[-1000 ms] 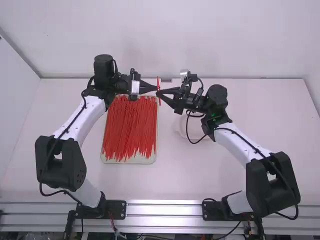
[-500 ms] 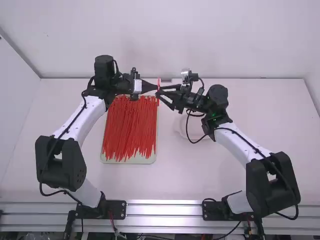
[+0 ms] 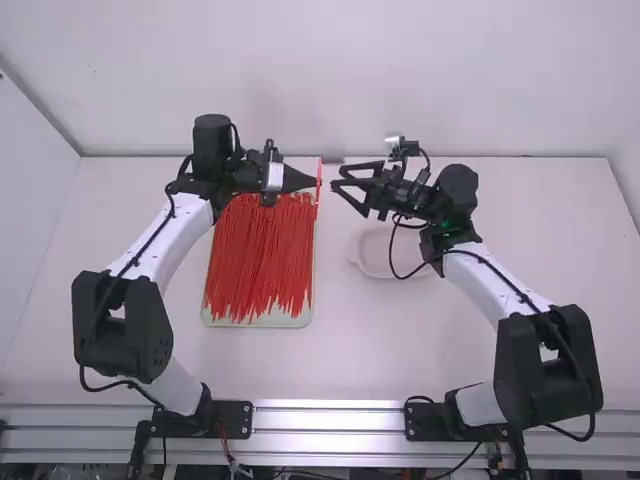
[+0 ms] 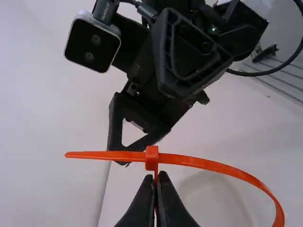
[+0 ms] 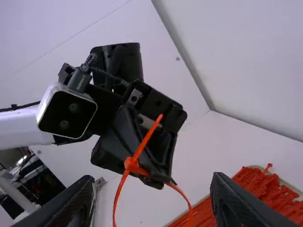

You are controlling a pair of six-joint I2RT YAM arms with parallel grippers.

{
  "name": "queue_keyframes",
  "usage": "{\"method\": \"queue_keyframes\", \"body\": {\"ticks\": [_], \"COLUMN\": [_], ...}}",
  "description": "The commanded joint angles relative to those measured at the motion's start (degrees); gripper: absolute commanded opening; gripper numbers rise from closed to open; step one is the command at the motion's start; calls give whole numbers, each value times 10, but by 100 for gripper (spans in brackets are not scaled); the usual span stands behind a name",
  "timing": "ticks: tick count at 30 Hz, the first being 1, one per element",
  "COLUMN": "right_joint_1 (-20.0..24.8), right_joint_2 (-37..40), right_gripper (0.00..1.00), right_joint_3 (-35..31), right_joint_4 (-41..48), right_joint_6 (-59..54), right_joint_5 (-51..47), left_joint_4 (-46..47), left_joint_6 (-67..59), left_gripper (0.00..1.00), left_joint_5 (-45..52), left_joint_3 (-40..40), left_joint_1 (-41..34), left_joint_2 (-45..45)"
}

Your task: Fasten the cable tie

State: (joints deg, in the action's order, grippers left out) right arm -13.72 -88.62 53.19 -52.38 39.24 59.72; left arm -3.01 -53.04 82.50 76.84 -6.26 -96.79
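The cable tie (image 3: 319, 177) hangs in the air at the upper middle of the high view, above the far right corner of the tray (image 3: 306, 321) that carries the heap of spare ties (image 3: 260, 255). The left pincer (image 3: 308, 180) is clamped narrowly on it just under the head. In the left wrist view the thin tail pokes out past the head and the strap curves away in a wide loop, so it looks threaded but not pulled snug. The right pincer (image 3: 343, 186) sits just beside the tie, spread wide and holding nothing.

The grip is the main risk. It is a thin pinch at one spot, so a sideways nudge from the right pincer could swing the tie round or pull it free. If dropped, it would likely land among the matching red ties on the tray or beside the white dish (image 3: 375, 263) on the tabletop (image 3: 560, 240).
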Motion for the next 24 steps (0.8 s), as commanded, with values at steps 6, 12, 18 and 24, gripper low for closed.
{"method": "queue_keyframes", "body": {"ticks": [6,12,18,24], "right_joint_1": [-25,-28,-24,-31], "right_joint_2": [-2,-2,-2,-2], "right_gripper": [65,65,52,49], "right_joint_3": [14,14,14,14], "right_joint_4": [-14,-19,-19,-19], "right_joint_6": [2,6,15,13], "right_joint_5": [-6,-19,-17,-17], "left_joint_4": [27,41,53,56], "left_joint_6": [-10,-21,-21,-21], "left_gripper": [2,2,2,2], "left_joint_5": [20,21,25,25], "left_joint_3": [-4,-4,-4,-4], "left_joint_1": [-15,-23,-27,-28], "left_joint_2": [3,3,3,3]}}
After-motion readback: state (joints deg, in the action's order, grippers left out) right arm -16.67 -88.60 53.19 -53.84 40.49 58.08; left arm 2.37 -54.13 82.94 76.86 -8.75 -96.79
